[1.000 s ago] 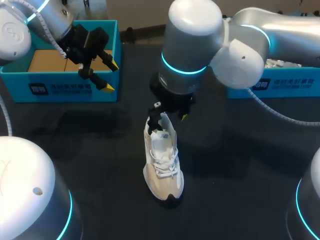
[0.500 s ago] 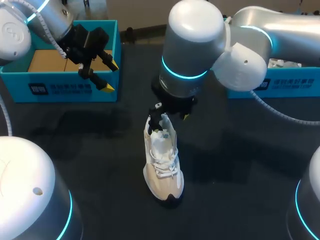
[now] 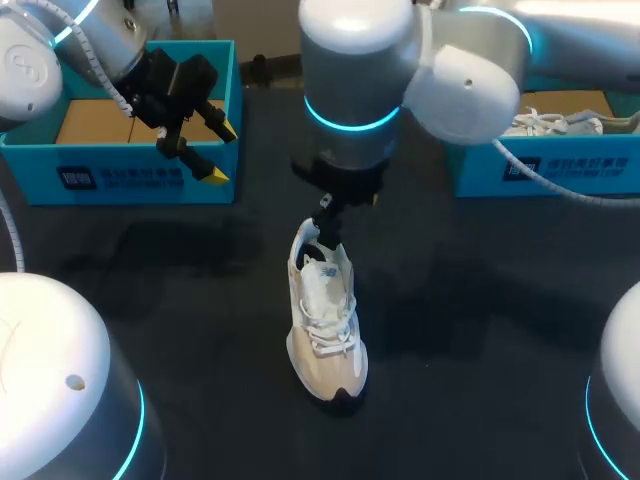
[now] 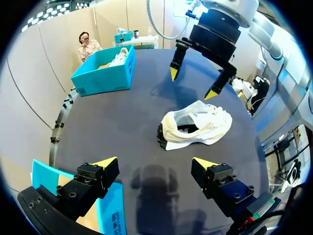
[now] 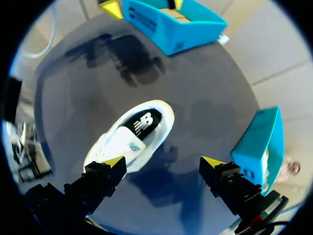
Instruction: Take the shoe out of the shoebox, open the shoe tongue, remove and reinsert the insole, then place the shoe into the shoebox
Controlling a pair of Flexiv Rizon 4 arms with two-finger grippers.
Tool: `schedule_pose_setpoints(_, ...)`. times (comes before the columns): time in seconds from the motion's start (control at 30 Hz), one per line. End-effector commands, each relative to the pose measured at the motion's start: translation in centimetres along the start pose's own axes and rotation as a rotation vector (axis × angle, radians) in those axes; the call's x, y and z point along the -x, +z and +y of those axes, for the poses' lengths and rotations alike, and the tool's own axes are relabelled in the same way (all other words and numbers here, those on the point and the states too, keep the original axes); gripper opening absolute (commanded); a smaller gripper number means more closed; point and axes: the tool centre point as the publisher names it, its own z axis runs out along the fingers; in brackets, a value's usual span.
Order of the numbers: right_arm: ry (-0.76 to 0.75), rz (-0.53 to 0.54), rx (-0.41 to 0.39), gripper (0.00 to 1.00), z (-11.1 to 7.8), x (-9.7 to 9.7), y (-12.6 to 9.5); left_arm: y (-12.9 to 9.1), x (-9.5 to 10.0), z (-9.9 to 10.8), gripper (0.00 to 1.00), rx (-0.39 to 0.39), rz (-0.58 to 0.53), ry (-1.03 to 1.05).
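The dark worktop (image 3: 180,300) carries two blue boxes. The left shoebox (image 3: 140,180) sits at the far left and shows a bare cardboard floor. The right shoebox (image 3: 560,170) sits at the far right with a second pale shoe (image 3: 555,122) inside. Between them, out in the middle, the white shoe (image 3: 325,320) stands on its sole, heel toward the far edge. The right hand (image 5: 163,161) hangs just above the heel, fingers spread, gripping nothing. The left hand (image 3: 222,152) hovers over the left shoebox's near corner, likewise spread wide and empty.
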Motion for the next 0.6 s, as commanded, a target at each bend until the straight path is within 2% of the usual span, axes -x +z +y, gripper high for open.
schedule_pose_setpoints(0.03, -0.401, -0.03, -0.023, 1.0, 1.8, 0.3, 0.9, 0.0, 0.0, 0.0, 1.0, 0.003, 0.002, -0.001)
schedule_pose_setpoints(0.33, -0.527, 0.004, 0.025, 1.0, 2.5, 1.5, 2.5, 0.0, 0.0, 0.0, 1.0, 0.003, 0.002, -0.001)
schedule_pose_setpoints(0.6, -0.477, 0.104, 0.038, 1.0, 2.8, 3.1, 4.2, 0.0, 0.0, 0.0, 1.0, 0.003, 0.002, -0.001)
